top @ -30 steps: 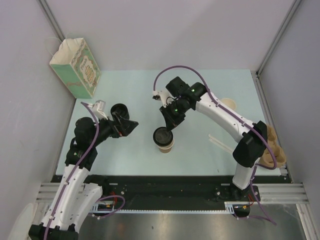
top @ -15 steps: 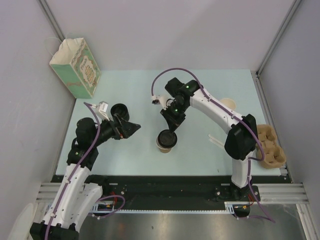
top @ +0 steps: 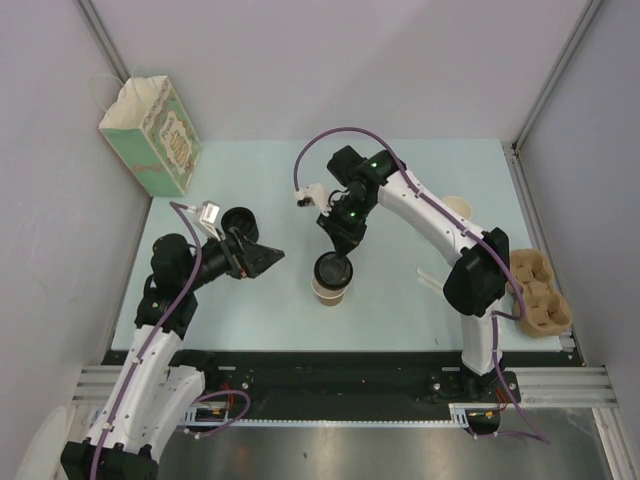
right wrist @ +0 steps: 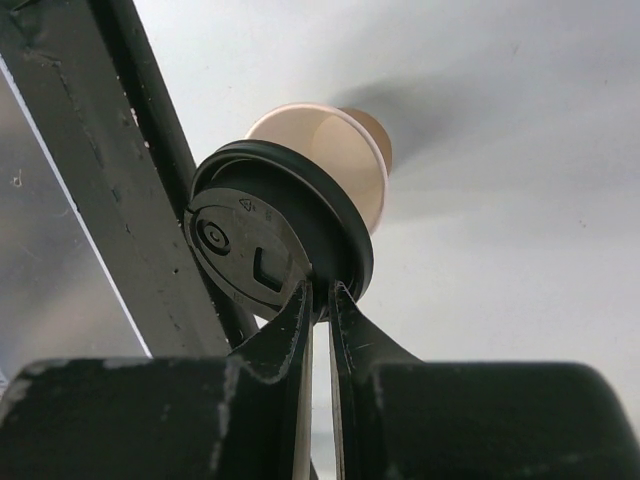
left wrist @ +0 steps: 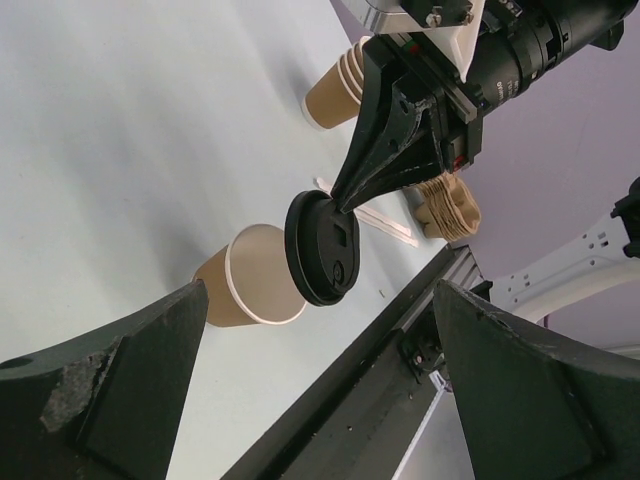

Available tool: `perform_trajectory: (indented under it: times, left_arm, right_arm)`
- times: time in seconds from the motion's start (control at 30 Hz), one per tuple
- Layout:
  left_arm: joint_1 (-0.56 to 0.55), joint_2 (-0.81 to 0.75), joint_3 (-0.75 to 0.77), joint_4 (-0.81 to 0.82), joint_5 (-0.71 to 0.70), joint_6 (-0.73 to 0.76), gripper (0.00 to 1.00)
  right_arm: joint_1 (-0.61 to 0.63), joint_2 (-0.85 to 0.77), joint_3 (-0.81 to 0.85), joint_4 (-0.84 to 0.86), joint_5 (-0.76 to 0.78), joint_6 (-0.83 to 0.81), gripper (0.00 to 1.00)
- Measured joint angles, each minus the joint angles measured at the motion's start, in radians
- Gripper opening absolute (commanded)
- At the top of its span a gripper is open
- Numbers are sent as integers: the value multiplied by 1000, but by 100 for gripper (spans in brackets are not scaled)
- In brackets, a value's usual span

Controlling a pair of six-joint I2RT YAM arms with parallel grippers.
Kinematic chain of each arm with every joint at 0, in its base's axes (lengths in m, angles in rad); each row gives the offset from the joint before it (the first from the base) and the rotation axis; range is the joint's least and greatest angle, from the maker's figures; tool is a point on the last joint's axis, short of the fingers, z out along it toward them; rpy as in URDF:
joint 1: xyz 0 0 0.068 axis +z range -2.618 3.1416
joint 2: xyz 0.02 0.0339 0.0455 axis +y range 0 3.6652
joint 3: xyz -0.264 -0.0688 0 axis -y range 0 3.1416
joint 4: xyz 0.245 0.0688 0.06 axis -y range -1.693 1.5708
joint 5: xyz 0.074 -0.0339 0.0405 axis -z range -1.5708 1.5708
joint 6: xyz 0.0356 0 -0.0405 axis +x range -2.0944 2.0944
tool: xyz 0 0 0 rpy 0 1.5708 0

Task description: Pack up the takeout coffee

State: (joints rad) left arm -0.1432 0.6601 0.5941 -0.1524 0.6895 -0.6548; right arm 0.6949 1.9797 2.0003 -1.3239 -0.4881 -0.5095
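My right gripper (top: 340, 258) tight on the round black plastic lid (top: 330, 270) over the kraft cup (top: 329, 294); left gripper (top: 266, 257) wide, empty.

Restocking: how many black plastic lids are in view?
1 loose black lid, in the right gripper over the tan paper cup; the black stack by the left gripper may hold more.

In the right wrist view the black lid (right wrist: 262, 252) hid most of the cup (right wrist: 352, 148). From above, the right arm (top: 432, 214) covered part of the cup stack (top: 459, 207).
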Motion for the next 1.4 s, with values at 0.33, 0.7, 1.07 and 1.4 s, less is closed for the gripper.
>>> perform_trajectory:
  times: [0.33,0.7,1.07,1.4]
  left_arm:
    - [26,0,-17,44,58,-19,99]
    - [41,-10,-38,68,85,-37,100]
    - [42,-33,-59,69,93,-44,99]
    - [42,-41,-73,76,97,-45,100]
  right_arm:
    - [9,70,72,-14,-16,-82,0]
    - [64,130,91,-14,37,-101,0]
    - [68,149,91,-14,82,-101,0]
    - [69,149,91,-14,81,-100,0]
